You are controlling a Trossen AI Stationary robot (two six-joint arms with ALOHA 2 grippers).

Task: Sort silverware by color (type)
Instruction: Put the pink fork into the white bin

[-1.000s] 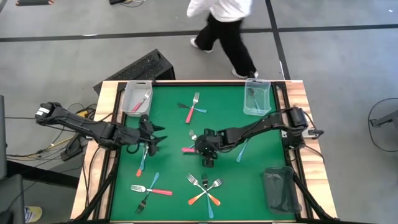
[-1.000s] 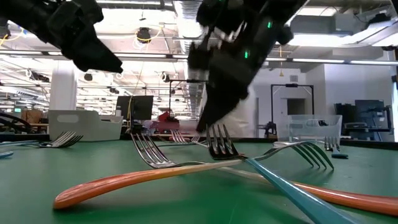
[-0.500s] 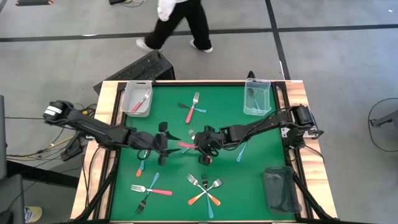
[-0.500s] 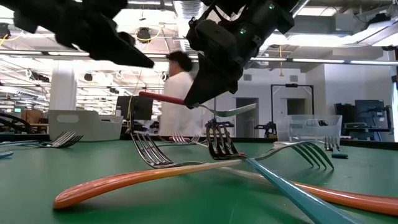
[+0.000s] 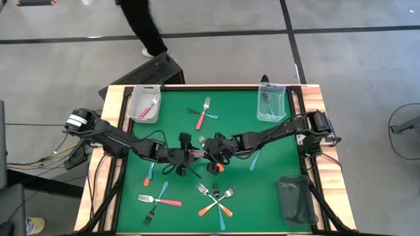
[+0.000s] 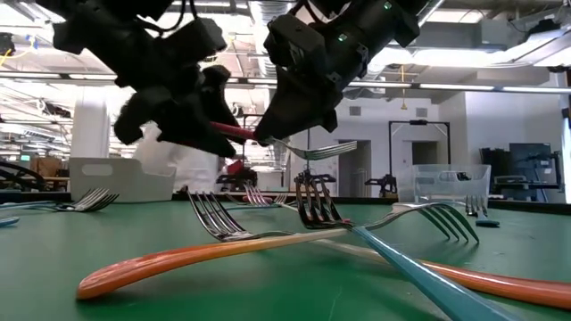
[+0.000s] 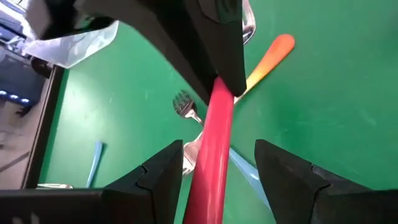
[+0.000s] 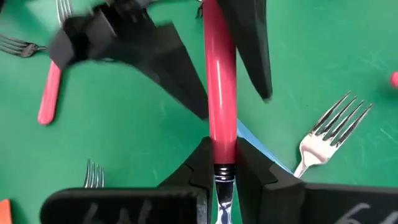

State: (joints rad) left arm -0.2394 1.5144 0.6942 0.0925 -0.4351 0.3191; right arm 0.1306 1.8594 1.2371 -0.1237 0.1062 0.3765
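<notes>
Red-handled fork: held level above mid-tabletop, right gripper fingers clamped at its neck; handle runs between the left gripper's spread fingers, not yet closed. Both arms stretched low toward centre, tips meeting. Half a second ago the left gripper was farther left.

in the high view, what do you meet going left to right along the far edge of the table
Clear bin with a pink fork in it → crossed pink and blue forks → clear bin with dark cutlery.
</notes>
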